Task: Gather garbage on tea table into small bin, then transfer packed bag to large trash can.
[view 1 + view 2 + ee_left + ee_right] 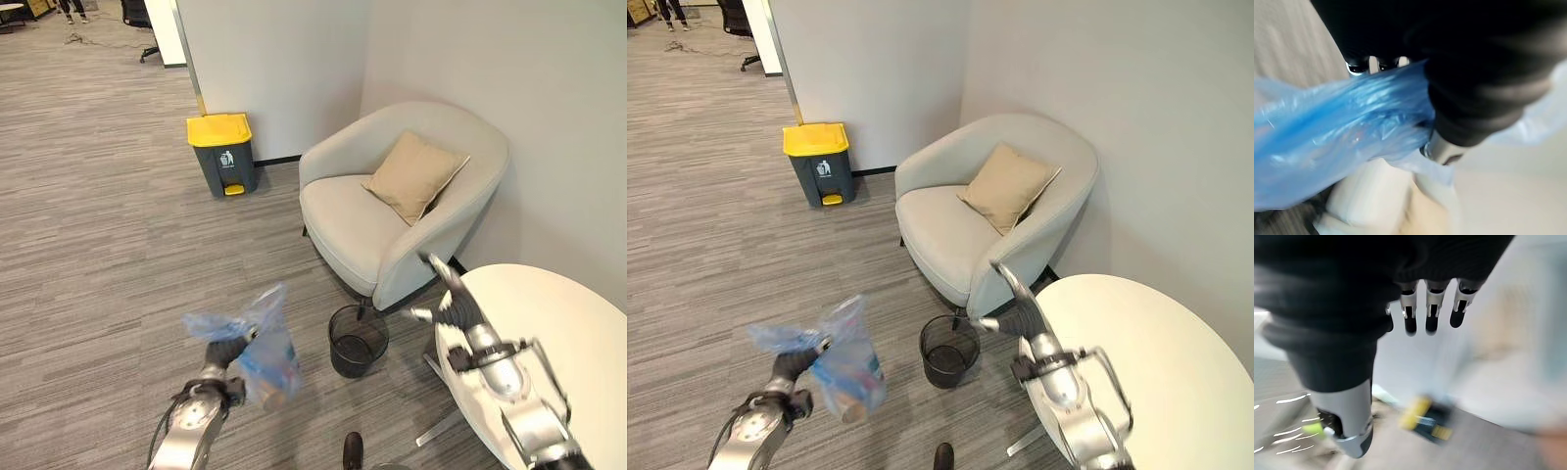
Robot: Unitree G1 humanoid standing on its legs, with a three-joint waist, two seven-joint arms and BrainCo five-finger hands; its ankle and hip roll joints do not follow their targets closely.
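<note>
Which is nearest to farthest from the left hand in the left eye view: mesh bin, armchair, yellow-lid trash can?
From the left hand, fingers shut on the blue bag:
1. Small black mesh bin, on the floor just to its right, by the round table.
2. Beige armchair, beyond the bin, against the wall.
3. Yellow-lid trash can, far ahead by the wall corner.

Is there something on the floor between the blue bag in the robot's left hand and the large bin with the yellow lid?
Nothing visible stands in the way. The left robot hand holds the blue bag, and only bare carpet lies between it and the yellow-lidded bin. The armchair and the small black basket stand off to the right.
</note>
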